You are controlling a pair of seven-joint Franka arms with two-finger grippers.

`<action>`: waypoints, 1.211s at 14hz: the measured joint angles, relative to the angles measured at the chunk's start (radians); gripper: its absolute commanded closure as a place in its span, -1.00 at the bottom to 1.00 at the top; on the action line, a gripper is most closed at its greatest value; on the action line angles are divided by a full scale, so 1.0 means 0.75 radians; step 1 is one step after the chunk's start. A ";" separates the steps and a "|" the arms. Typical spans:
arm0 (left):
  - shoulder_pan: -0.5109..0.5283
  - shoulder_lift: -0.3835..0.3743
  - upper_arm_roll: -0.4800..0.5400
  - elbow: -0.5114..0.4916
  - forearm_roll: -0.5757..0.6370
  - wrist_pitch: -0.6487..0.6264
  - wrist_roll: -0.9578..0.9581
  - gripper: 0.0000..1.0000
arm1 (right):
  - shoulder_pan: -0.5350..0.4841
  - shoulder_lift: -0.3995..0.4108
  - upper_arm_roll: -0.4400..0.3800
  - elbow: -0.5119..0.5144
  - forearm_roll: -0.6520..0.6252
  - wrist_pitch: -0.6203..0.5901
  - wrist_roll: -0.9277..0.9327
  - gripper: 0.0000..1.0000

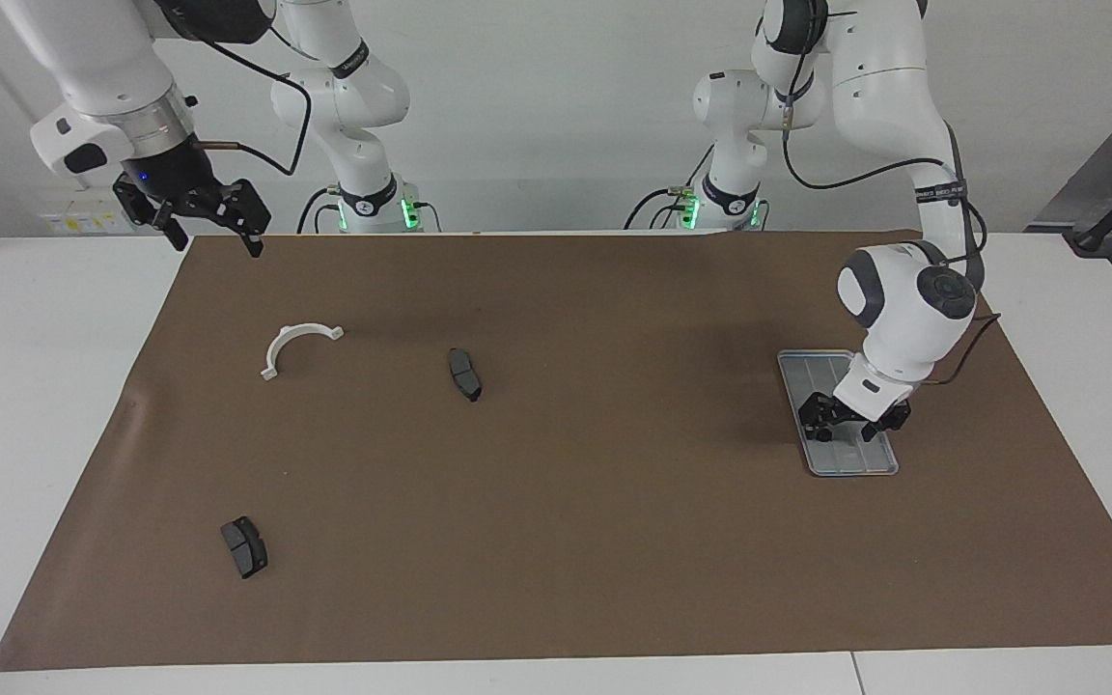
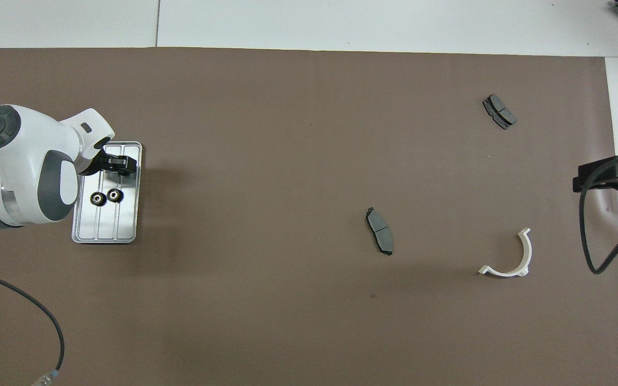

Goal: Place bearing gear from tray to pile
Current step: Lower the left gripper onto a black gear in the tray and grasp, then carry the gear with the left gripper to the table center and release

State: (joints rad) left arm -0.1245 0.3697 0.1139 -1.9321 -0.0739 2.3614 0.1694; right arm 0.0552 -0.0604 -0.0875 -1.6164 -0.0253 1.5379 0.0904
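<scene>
Left tool (image 1: 843, 426) half-closed, low over tray (image 2: 106, 233).

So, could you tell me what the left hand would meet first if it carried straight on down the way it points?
Most likely the tray: the left hand points down over it. Whether a bearing gear lies between its fingers first is unclear.

Two gears (image 2: 106, 197), two brake pads (image 2: 379, 230), one bracket (image 2: 510, 257), one tray (image 2: 126, 225)
</scene>
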 measured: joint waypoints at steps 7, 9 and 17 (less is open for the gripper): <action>-0.001 -0.001 -0.003 -0.007 -0.005 -0.001 0.000 0.54 | 0.000 0.000 0.000 0.000 0.000 0.000 0.000 -1.00; -0.003 -0.004 -0.007 -0.007 -0.008 -0.002 0.000 0.87 | 0.000 0.000 0.000 0.000 0.000 0.000 0.000 -1.00; -0.003 0.004 -0.008 0.071 -0.008 -0.064 0.000 1.00 | 0.000 0.000 0.000 0.000 0.000 0.000 0.000 -1.00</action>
State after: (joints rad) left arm -0.1266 0.3726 0.1077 -1.8791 -0.0800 2.3132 0.1696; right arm 0.0552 -0.0604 -0.0875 -1.6164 -0.0253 1.5379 0.0904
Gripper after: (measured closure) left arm 0.762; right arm 0.000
